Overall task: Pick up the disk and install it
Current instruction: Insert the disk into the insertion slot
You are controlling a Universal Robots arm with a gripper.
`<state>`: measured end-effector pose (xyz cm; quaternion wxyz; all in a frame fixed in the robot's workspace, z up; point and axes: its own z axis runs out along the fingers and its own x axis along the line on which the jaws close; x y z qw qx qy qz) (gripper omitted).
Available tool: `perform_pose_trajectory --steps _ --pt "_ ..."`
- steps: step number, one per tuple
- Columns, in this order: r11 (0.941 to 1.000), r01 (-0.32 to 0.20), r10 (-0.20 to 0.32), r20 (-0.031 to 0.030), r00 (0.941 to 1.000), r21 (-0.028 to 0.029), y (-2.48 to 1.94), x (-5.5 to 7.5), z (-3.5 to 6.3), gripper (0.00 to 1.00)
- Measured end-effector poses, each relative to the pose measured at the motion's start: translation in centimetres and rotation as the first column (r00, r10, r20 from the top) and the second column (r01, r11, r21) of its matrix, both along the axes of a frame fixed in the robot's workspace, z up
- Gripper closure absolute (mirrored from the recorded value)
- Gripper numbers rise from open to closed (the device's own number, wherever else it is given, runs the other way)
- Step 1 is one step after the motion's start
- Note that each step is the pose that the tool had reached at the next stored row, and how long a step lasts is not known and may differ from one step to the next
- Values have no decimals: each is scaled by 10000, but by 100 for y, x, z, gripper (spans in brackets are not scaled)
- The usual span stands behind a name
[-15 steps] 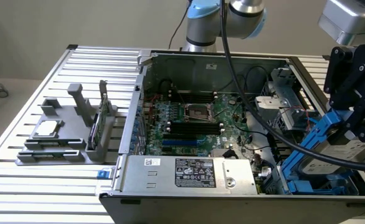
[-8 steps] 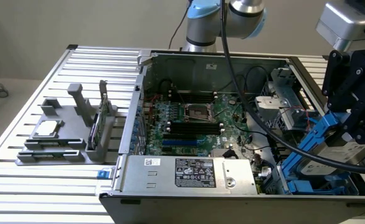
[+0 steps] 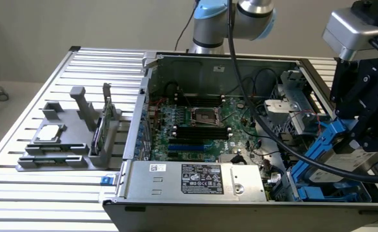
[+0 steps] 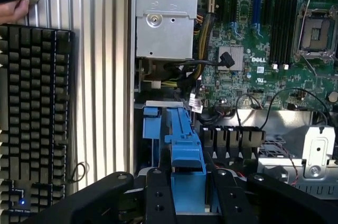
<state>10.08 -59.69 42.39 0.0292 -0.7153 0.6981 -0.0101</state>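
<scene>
Right, hand (image 3: 356,140) was clamped on the disk (image 3: 343,158), which sat tilted over the open computer case (image 3: 215,63) at the exterior view's right end. Black cable (image 3: 233,53) and hand hid most of it; label unreadable. Slatted metal table (image 3: 21,193) underneath, plain pale wall (image 3: 79,24) behind.

The gripper (image 3: 355,145) and a black cable (image 3: 232,43) cover most of the disk (image 3: 323,139), leaving a blue carrier edge and a silver strip. The gripper itself is cut by the exterior view's right edge. In the wrist view the disk (image 4: 186,150) has its near end hidden between the black fingers (image 4: 158,200). The frame cuts the keyboard (image 4: 31,108) and a hand (image 4: 16,7). The power supply (image 3: 196,179) label print is too small to read.
</scene>
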Motion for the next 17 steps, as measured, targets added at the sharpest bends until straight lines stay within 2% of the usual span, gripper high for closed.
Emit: perform_pose_trajectory --steps 5,6,7,9,10,17 --pt "10000 -1 1 -11 10000 14 4 0 -52 67" --pt "10000 0 1 -14 10000 12 4 0 -61 66" --pt "10000 0 0 -17 10000 12 5 0 -68 60" --pt "10000 0 1 -24 10000 13 5 0 -83 60" --pt "10000 -1 1 -29 10000 17 5 0 -90 53" --pt "10000 0 0 -57 10000 31 5 11 -124 53"
